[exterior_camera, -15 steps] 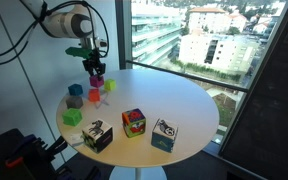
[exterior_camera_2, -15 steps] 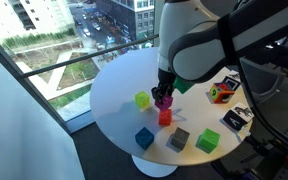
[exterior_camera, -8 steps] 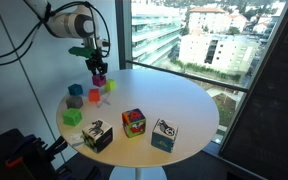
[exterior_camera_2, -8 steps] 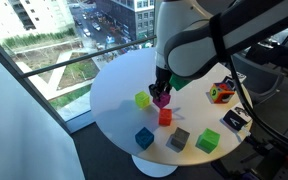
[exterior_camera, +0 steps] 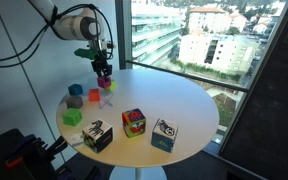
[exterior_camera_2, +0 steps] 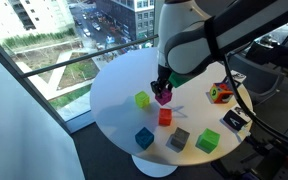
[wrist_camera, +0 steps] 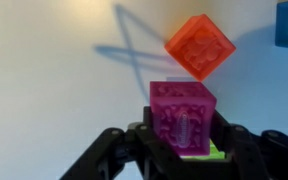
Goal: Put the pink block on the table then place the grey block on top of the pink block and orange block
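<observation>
My gripper (wrist_camera: 182, 140) is shut on the pink block (wrist_camera: 182, 118) and holds it in the air above the round white table (exterior_camera: 174, 100). In both exterior views the pink block (exterior_camera: 103, 73) (exterior_camera_2: 163, 96) hangs above and just beside the orange block (exterior_camera: 95, 95) (exterior_camera_2: 165, 116). The wrist view shows the orange block (wrist_camera: 199, 46) on the table beyond the pink one. The grey block (exterior_camera: 77, 90) (exterior_camera_2: 179, 138) sits on the table near the orange block.
A blue-teal small cube (exterior_camera: 75, 101) (exterior_camera_2: 144, 137), a green cube (exterior_camera: 72, 117) (exterior_camera_2: 208, 141) and a yellow-green cube (exterior_camera_2: 142, 100) lie around. Larger patterned cubes (exterior_camera: 133, 123) (exterior_camera: 164, 134) (exterior_camera: 98, 136) stand near the table's edge. A window is behind.
My gripper has carried the pink block a little sideways and slightly down. The other blocks have not moved.
</observation>
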Robot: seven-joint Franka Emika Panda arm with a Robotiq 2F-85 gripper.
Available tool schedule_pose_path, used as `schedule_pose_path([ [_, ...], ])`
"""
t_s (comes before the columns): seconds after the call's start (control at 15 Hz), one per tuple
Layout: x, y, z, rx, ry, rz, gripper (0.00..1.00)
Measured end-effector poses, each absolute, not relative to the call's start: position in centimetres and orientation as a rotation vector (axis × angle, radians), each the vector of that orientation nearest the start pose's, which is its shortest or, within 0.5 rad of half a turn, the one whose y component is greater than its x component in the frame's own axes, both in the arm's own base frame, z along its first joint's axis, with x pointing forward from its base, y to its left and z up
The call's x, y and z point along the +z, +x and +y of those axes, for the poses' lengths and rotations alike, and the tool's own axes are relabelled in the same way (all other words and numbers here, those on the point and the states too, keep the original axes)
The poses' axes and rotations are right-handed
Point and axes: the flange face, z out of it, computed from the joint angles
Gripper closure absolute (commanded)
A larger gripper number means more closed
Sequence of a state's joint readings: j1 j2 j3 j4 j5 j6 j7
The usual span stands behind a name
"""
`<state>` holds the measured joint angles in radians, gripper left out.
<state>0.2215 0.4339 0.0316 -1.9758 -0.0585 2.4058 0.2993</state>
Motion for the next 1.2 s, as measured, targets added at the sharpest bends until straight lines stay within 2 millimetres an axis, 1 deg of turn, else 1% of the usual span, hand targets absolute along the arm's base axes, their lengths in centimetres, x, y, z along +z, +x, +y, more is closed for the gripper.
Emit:
schedule_pose_path([
  [0.27, 24.0, 59.9, 14.2, 0.002, -3.177, 0.063, 0.7],
  [0.6, 22.9, 60.4, 13.3, 0.02, -3.186, 0.094, 0.7],
  [0.93, 21.5, 60.5, 12.9, 0.049, -3.193, 0.1, 0.7],
  [1.2, 20.7, 60.4, 12.7, 0.067, -3.196, 0.07, 0.7],
])
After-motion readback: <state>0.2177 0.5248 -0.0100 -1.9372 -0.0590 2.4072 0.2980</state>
